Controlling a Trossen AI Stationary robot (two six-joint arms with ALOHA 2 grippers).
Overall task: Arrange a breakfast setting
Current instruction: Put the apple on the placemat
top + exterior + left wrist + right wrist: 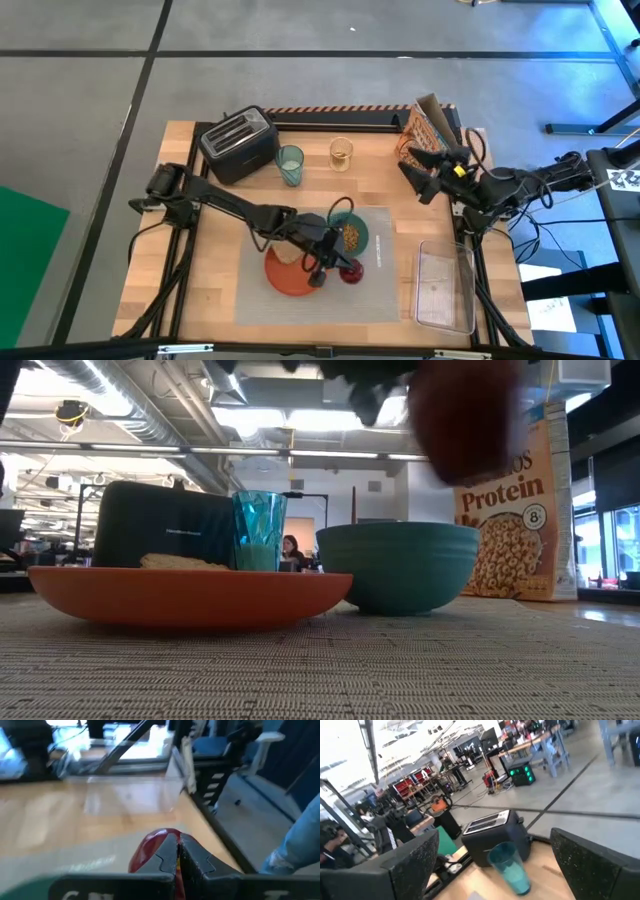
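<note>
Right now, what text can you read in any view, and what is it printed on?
"Protein": cereal box, low view.
"8", in a round badge: same box.
Letters above "Protein": cut off by a blurred dark-red shape, partly readable only.
Toaster front label: too small to read.
Other views: nothing readable.

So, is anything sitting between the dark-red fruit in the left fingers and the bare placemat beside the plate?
Nothing visible. The left gripper, shut on the dark-red fruit, hangs above bare grey placemat right of the orange plate, just in front of the teal bowl.
</note>
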